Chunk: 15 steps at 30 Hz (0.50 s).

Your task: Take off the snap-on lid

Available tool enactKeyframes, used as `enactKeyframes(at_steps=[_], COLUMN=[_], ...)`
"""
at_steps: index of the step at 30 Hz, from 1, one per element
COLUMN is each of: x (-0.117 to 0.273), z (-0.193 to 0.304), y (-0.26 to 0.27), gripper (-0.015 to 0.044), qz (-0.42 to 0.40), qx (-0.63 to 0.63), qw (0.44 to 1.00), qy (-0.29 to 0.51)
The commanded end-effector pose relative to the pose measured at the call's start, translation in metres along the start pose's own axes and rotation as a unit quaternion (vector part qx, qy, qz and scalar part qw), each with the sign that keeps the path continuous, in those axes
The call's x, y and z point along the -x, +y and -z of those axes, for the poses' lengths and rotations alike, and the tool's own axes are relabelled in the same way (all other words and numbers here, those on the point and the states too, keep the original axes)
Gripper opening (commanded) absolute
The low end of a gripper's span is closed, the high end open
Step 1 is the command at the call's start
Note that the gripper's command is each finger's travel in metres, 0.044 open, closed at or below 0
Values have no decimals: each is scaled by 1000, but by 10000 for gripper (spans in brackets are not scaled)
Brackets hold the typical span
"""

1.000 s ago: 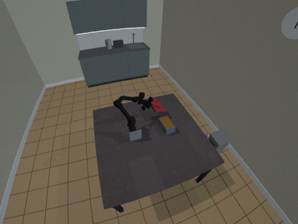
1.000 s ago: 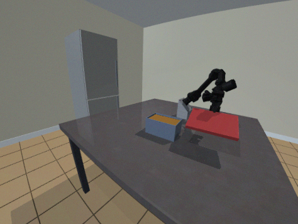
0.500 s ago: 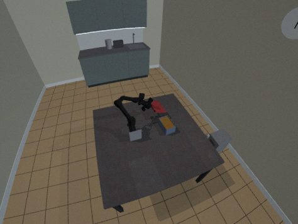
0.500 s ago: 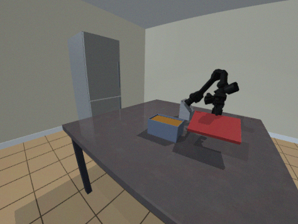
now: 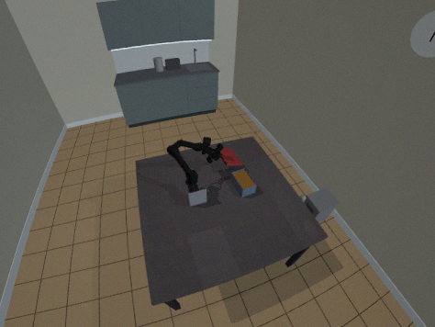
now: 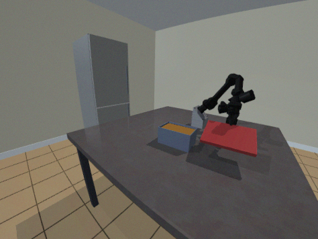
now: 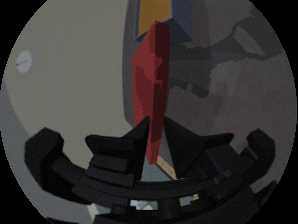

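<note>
The desk [image 6: 141,174] carries the arm's grey base [image 5: 197,197] and the storage box [image 6: 177,135], which stands open at the top with orange contents showing. The black arm [image 5: 184,161] rises from the base and bends over toward the far side of the box. The red lid [image 6: 231,137] hangs in the air just beside the box, clear of the desk surface, roughly level with a slight tilt, casting a shadow below. The gripper [image 6: 231,123] is clamped on one edge of the lid; in the wrist view the lid [image 7: 152,96] runs edge-on between the jaws.
</note>
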<state>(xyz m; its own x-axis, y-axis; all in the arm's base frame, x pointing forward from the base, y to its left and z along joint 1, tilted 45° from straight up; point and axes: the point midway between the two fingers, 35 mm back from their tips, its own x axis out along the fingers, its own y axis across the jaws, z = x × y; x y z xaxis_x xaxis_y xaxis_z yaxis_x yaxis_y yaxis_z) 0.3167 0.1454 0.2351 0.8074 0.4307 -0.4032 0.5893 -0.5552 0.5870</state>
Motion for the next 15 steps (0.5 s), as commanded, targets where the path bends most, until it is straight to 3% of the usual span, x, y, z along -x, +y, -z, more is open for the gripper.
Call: enactKeyframes(at_steps=[1,15], x=[-2,-9], z=[0,0], y=[0,-8], gripper=[0,0], qz=[-6,-6], qx=[-3,-3], qw=[1000,1000], qy=[-1,-1])
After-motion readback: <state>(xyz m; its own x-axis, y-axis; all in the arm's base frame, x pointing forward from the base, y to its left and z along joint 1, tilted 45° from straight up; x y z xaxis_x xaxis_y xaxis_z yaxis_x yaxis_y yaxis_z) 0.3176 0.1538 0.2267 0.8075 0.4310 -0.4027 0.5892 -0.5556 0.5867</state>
